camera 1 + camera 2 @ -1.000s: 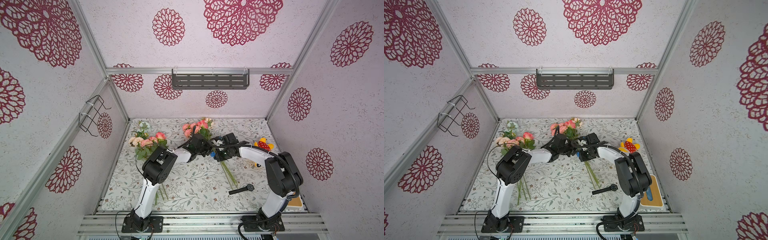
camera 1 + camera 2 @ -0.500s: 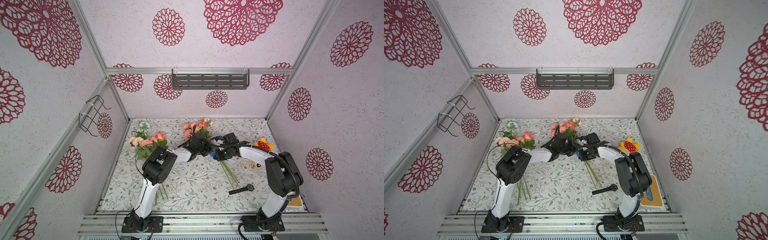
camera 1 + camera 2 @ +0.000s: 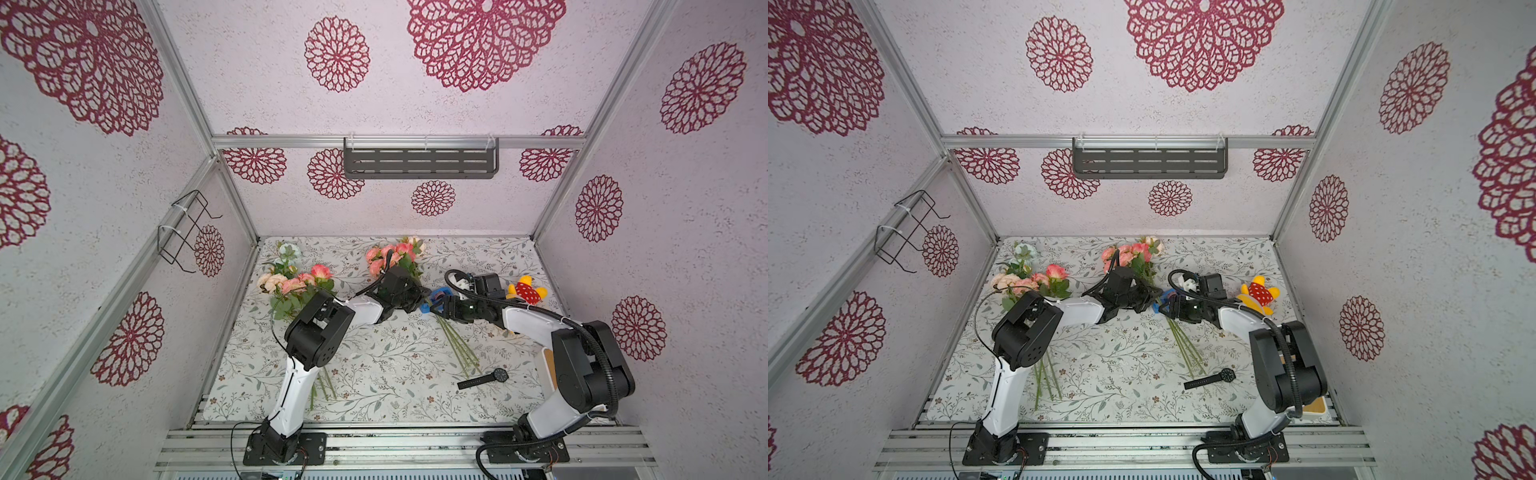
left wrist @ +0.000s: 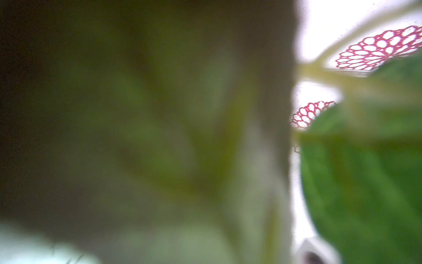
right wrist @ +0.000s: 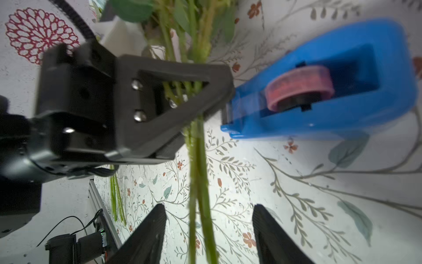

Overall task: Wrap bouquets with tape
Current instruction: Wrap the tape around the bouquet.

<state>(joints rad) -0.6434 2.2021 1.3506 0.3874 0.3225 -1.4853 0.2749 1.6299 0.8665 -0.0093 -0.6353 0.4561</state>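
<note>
Two bouquets on the surface (image 3: 386,374). Well apart from the tape dispenser (image 5: 331,114), the far bouquet (image 3: 295,282), untouched. Just beside the dispenser's cutter end, the stems (image 5: 198,173) of the near bouquet (image 3: 392,255), long axis running crosswise past that end. Pinched narrow on those stems, right by the cutter: the left claw (image 5: 198,118). Spread wide a little farther from the dispenser: the right claw (image 5: 208,206), one finger either side of the same stems, no contact visible. Seated in the dispenser, the tape roll (image 5: 299,86), free end seemingly at the cutter teeth. Probably a handover of the hold: gripping with the left, freeing the right for the tape. Open and close to the cutter, so likely the handier for the pull: the right arm.
</note>
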